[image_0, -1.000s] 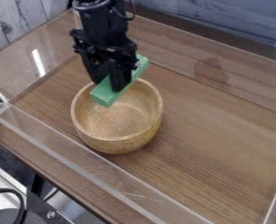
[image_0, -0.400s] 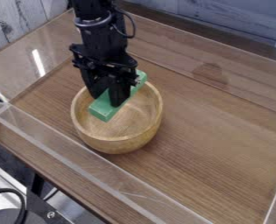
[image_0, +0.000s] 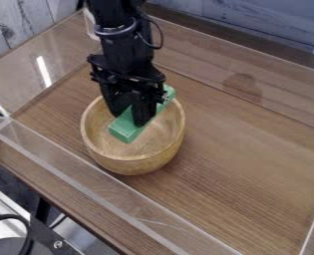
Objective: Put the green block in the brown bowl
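Wood-grain tabletop (image_0: 239,139), boxed in by clear acrylic walls (image_0: 66,169); pale planking shows beyond the far edge at about 11 o'clock. Nothing else sits on the surface near my work area, and nothing stands between the arm and the brown bowl (image_0: 133,144).

Compared with a second ago, the gripper (image_0: 132,105) has come lower and a little toward 4 o'clock, so the green block (image_0: 130,124) now hangs deeper inside the bowl's rim rather than over its far edge.

Block is pinched between the black fingers (image_0: 116,100), tilted, its lower end toward 7 o'clock and the upper end peeking out at 2 o'clock of the gripper. I think the lower end is just clear of the bowl floor, though the resolution is too coarse to be sure.
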Motion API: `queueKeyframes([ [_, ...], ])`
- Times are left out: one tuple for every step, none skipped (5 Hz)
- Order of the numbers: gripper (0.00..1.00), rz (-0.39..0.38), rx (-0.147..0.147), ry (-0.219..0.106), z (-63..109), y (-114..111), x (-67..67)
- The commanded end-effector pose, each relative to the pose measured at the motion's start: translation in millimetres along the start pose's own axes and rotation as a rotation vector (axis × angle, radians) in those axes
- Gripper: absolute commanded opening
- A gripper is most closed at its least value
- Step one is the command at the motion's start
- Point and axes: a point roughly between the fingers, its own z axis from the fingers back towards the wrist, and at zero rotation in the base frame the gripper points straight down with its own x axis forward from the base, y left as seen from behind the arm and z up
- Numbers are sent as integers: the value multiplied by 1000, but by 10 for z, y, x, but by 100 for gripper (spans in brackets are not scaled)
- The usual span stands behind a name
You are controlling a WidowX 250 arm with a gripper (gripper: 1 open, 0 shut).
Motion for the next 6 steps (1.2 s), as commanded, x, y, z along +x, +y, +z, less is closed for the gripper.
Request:
queueKeyframes([
  [0,-9,6,-37,97,-40,54],
  [0,-9,4,-31,93,-56,52],
  [0,-8,2,-25,94,-67,48],
  [0,-7,1,-21,94,-69,55],
  [0,-7,1,-16,95,-70,65],
  [0,-7,0,-13,97,-71,76],
])
